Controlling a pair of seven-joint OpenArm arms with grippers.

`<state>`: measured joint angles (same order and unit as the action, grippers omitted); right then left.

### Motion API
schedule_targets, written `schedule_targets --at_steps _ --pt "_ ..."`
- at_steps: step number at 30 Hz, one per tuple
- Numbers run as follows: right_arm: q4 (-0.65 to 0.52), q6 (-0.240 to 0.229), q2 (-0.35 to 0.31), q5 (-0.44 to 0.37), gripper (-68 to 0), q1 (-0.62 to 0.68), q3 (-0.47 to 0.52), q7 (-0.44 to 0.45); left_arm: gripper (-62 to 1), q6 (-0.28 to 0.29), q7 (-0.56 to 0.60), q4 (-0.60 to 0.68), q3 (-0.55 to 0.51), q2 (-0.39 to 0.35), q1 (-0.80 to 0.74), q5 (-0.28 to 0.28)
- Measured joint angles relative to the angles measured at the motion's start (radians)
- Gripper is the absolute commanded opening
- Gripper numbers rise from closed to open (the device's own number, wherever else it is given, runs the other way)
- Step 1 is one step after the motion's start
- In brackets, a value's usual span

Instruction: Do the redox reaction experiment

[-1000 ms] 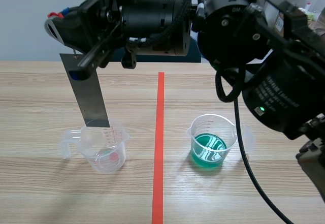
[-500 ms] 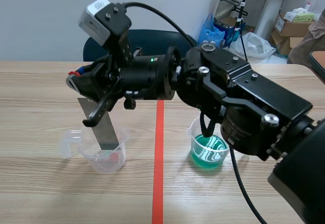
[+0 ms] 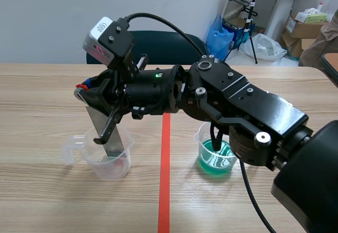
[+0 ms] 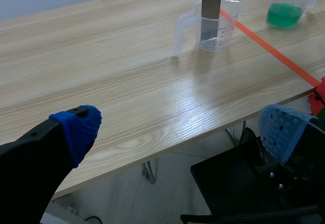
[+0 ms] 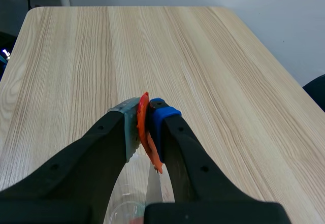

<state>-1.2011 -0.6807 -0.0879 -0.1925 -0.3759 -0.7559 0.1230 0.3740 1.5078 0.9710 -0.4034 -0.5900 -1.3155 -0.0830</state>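
Left of the tape line (image 3: pixel 165 154), a clear cup (image 3: pixel 103 165) stands upright on the counter (image 3: pixel 42 95). A metal strip (image 3: pixel 98 119) stands tilted with its lower end inside that cup; can't tell whether it touches the bottom. The right arm comes in from the right and reaches past the middle. The right end effector (image 5: pixel 143 116) is clamped just above the strip's upper end, fingers nearly together, strip hanging below the pads. Something orange-red shows between the pads in the wrist view; can't tell what. Right of the line is a second clear cup (image 3: pixel 217 151), upright, with green liquid inside, well apart from the first cup. The left end effector (image 4: pixel 183 130) is spread wide with nothing in it, out past the counter's edge and well apart from both cups.
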Motion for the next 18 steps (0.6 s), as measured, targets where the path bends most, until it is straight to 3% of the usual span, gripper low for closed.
schedule_targets --at_steps 8,12,14,18 --pt "0.000 -0.002 0.000 0.001 -66.9 0.000 0.000 0.000 1.4 0.000 0.000 0.000 0.000 0.000 0.000 0.000" --pt "0.000 -0.041 0.005 0.032 -66.6 0.000 0.000 0.007 1.4 0.000 0.000 0.000 0.000 0.000 0.000 0.000" --pt "0.000 -0.054 0.009 0.033 -61.3 0.000 0.000 0.007 1.4 0.000 0.000 0.000 0.000 0.000 0.000 0.000" --pt "0.000 -0.056 0.010 0.037 -39.9 0.000 0.000 0.003 1.4 0.000 0.000 0.000 0.000 0.000 0.000 0.000"
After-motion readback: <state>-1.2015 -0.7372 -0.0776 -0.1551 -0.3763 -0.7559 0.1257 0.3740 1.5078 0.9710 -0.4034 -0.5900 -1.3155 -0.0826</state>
